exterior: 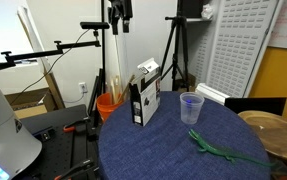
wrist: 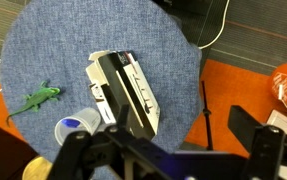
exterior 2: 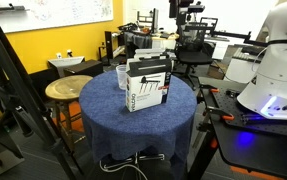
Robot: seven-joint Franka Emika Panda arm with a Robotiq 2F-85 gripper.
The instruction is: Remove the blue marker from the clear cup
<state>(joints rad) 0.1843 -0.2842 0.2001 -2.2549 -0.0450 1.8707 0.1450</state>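
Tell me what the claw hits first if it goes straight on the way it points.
Probably the black-and-white carton: in the wrist view the claw points down with the carton's end just ahead of it. Depth is unclear, so it might miss and meet the blue cloth.

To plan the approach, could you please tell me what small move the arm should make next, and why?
Probably shift the gripper sideways until it is centred over the clear cup. The gripper hangs high above the table with its fingers apart. The wrist view centres on the black-and-white carton, with the cup at its lower edge.
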